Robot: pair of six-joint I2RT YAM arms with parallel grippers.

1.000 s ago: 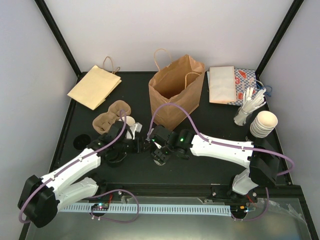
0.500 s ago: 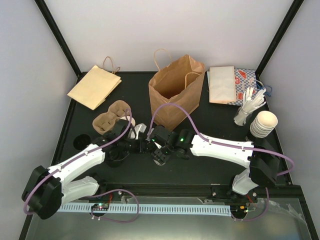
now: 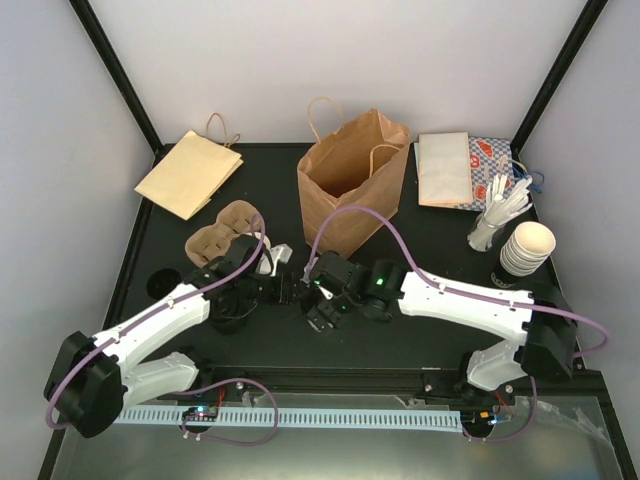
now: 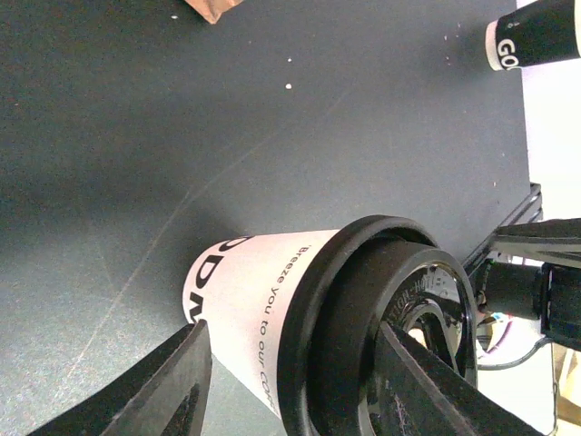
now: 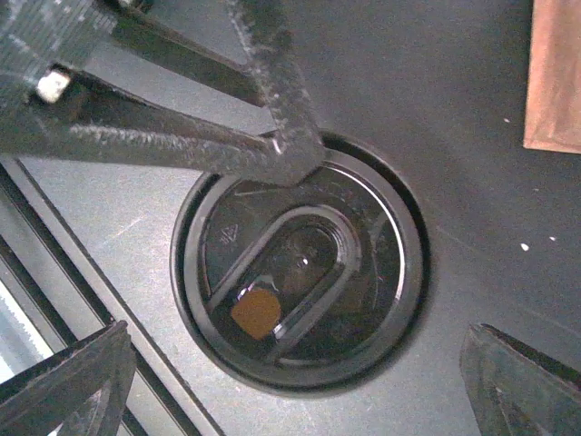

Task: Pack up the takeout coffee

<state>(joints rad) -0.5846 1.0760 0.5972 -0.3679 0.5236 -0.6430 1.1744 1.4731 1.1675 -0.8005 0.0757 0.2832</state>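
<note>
The takeout coffee point(image 3: 267, 262) is a white paper cup point(image 4: 245, 309) with dark print and a black lid point(image 5: 300, 300). It stands on the dark table just in front of the brown paper bag. My left gripper point(image 3: 272, 274) reaches in from the left. In its wrist view the cup sits between the jaws of the left gripper point(image 4: 292, 329). They look open, with a thin strip of table beside the lower finger. My right gripper point(image 3: 305, 290) hangs over the lid from the right. Seen from the wrist, the right gripper point(image 5: 298, 336) is wide open and touches nothing.
An open brown paper bag point(image 3: 350, 190) stands behind the cup. A brown cup carrier point(image 3: 222, 232) lies to its left, with a flat paper bag point(image 3: 188, 172) at the back left. At the right are napkins point(image 3: 445, 168), cutlery point(image 3: 500, 210) and stacked cups point(image 3: 525, 248).
My right gripper has opened wide and drawn back a little from the lid. The left jaws have widened around the cup, which sits slightly nearer and further right than before.
</note>
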